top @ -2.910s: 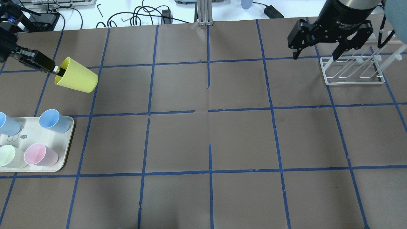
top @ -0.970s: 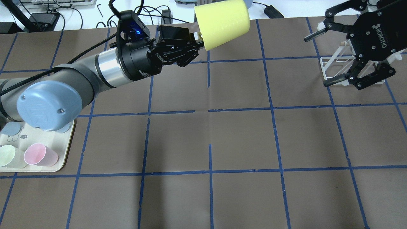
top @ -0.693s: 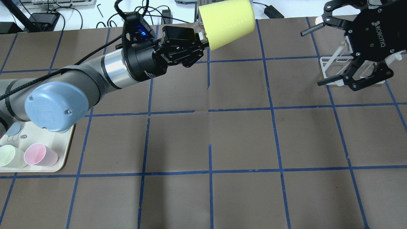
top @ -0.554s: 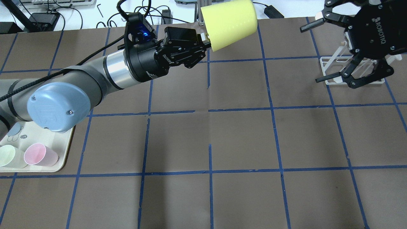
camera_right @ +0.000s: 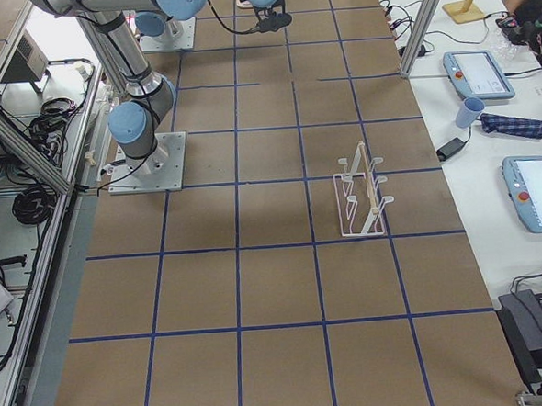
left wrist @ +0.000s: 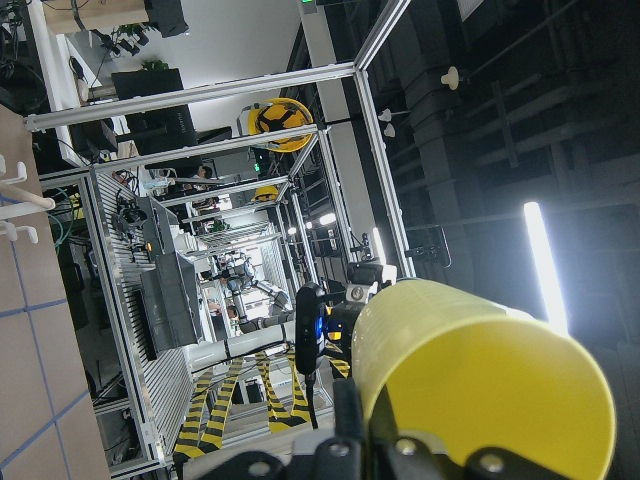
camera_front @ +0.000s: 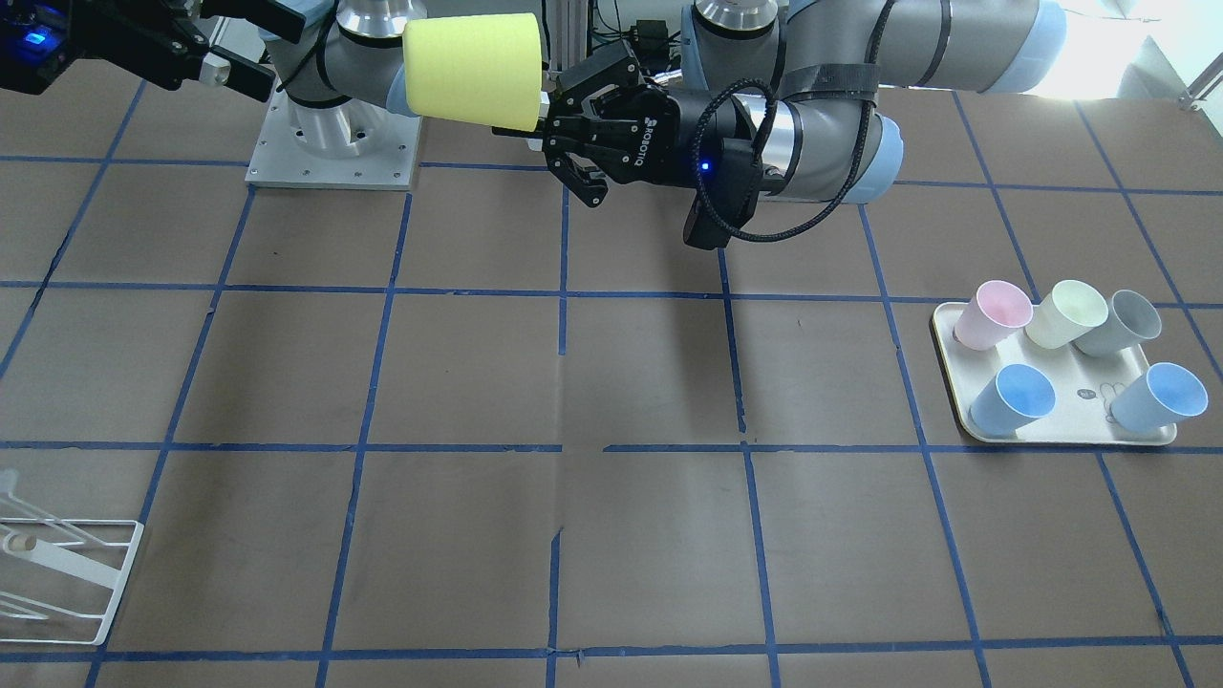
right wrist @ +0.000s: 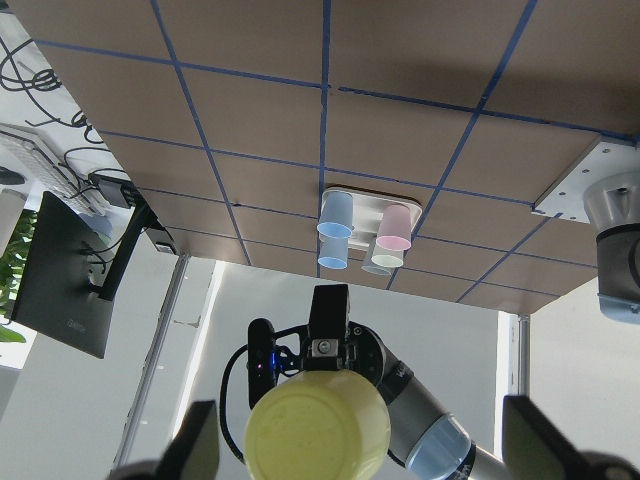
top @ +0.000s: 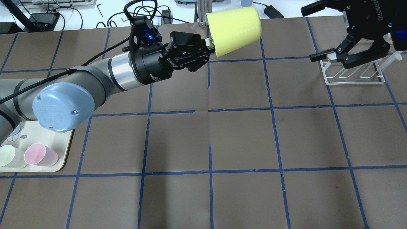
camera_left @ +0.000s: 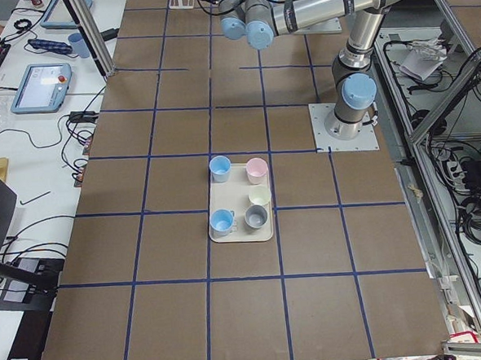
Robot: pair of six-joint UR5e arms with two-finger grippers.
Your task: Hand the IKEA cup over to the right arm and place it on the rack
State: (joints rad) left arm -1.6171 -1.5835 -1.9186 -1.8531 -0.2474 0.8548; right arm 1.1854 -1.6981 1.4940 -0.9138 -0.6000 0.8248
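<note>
- The IKEA cup (top: 234, 31) hangs in the air above the far middle of the counter (top: 241, 136). It lies on its side, with its closed base turned toward the robot's right.
- I judge it light, hollow plastic: stiff enough to pinch, but the thin wall may flex near the open rim. The smooth, tapered side could slide out toward the narrow end under a loose squeeze.
- The best place to take it looks like across the body near the base end, well away from the rim that is already occupied.
- The left hand (top: 210, 42) is closed on the rim, apparently with one finger inside the mouth and one outside. It carries the cup out ahead of itself.
- The right hand (top: 306, 35) is spread wide and holds nothing. It faces the cup's base and is lined up with it in its wrist view, but there is a clear gap between them.
- The rack (top: 353, 83) stands on the counter farther out than the right hand.
- The tray (camera_front: 1061, 441) of pastel cups sits well apart, on the robot's left.
</note>
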